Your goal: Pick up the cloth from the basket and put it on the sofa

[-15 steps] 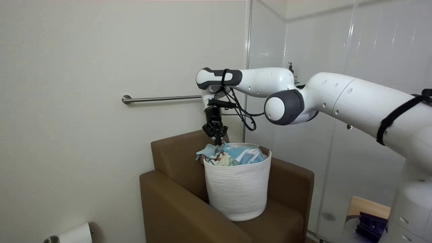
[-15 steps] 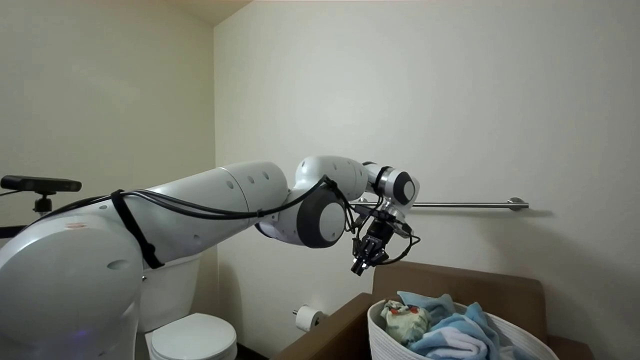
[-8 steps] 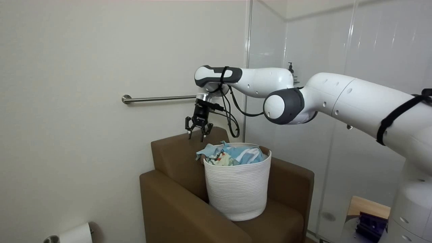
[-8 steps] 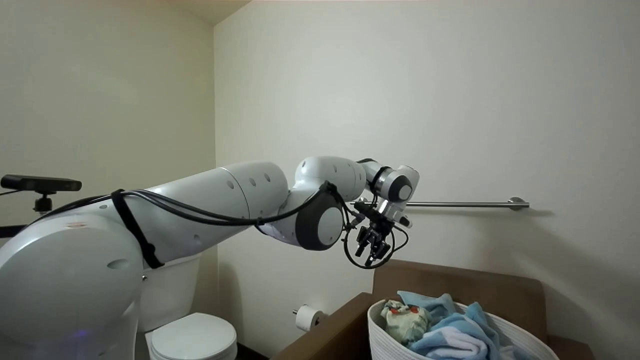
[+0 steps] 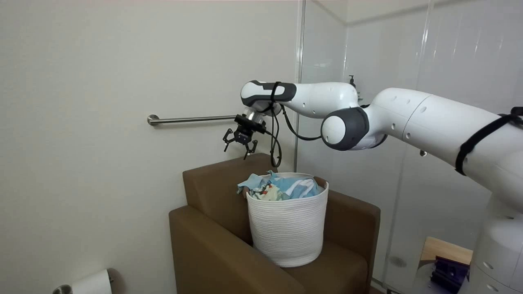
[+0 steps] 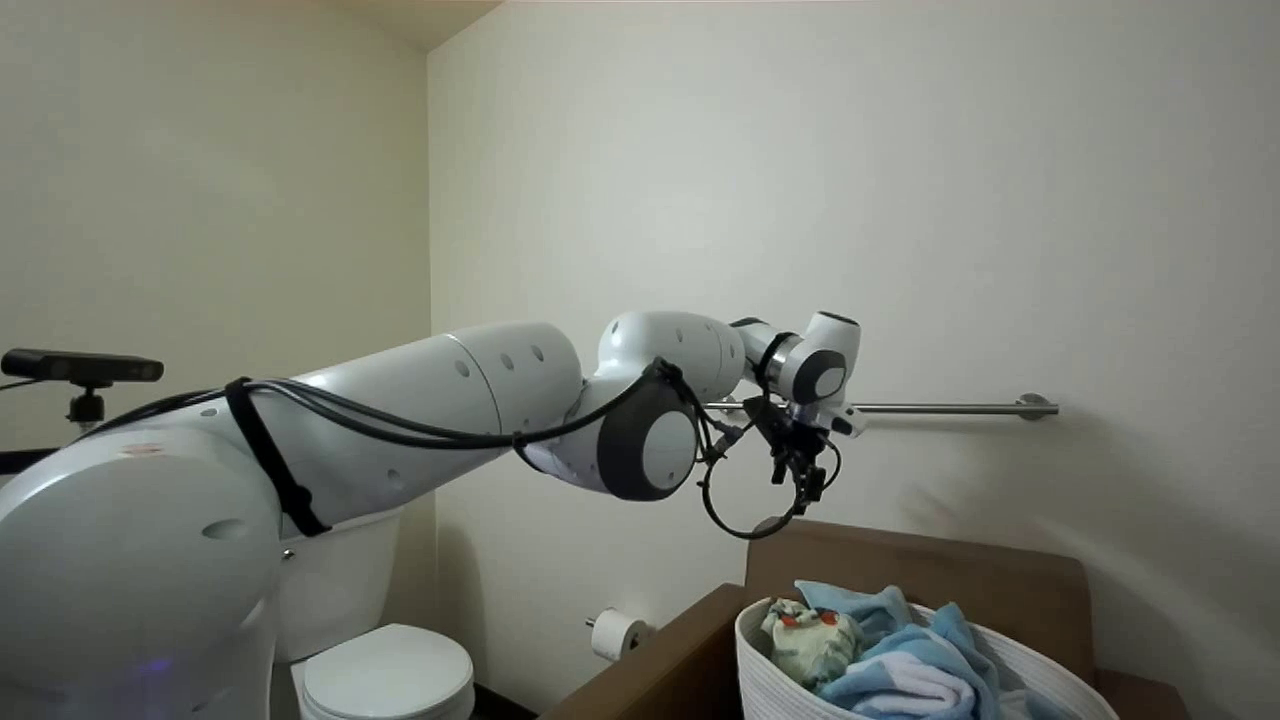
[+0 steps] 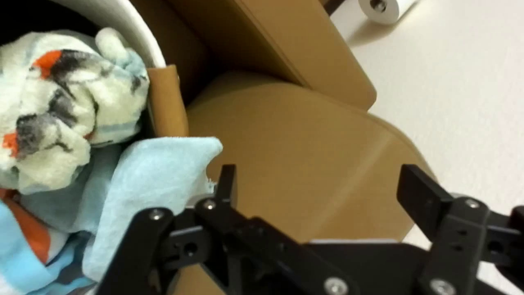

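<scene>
The cloth (image 7: 61, 106), cream-white with pale green, black and orange marks, lies bunched inside the white basket (image 5: 288, 228), near its rim. In an exterior view the same cloth (image 6: 810, 645) shows beside blue fabric. The basket stands on the seat of the brown sofa (image 5: 220, 241), close to the backrest. My gripper (image 5: 235, 154) hangs in the air above the sofa's back, higher than the basket and off to its side, tilted. From the wrist view, the gripper (image 7: 318, 176) stands wide open, with only bare brown sofa visible between its fingers. Part of the cloth is cut off by that view's edge.
Light-blue and white cloths (image 6: 920, 670) fill the rest of the basket; a pale blue corner (image 7: 163, 168) drapes over the rim by a brown handle (image 7: 168, 102). A metal bar (image 5: 196, 119) runs along the wall behind. A glass panel (image 5: 347, 171) stands beyond the sofa.
My gripper has risen away from the basket towards the wall and tilted. Its fingers, close together a second ago, have spread wide. The cloths and basket have not visibly moved.
</scene>
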`<action>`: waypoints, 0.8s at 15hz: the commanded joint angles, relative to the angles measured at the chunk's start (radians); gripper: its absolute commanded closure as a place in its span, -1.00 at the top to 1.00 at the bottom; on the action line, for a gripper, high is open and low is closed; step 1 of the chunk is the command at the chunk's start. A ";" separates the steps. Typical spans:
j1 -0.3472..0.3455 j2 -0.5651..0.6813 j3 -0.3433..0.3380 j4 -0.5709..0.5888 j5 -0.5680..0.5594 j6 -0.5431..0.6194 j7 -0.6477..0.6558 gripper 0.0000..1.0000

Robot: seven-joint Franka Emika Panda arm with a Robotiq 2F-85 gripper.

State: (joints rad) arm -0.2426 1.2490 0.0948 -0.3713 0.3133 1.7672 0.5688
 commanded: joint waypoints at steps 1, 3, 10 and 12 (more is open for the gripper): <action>-0.008 -0.014 -0.055 -0.033 -0.051 0.047 0.153 1.00; -0.002 -0.025 -0.094 -0.032 -0.091 -0.006 0.235 1.00; 0.016 -0.021 -0.134 -0.041 -0.167 -0.259 0.424 1.00; 0.010 0.001 -0.116 -0.027 -0.151 -0.369 0.424 1.00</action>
State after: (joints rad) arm -0.2298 1.2530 -0.0357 -0.3755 0.1647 1.5155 0.9548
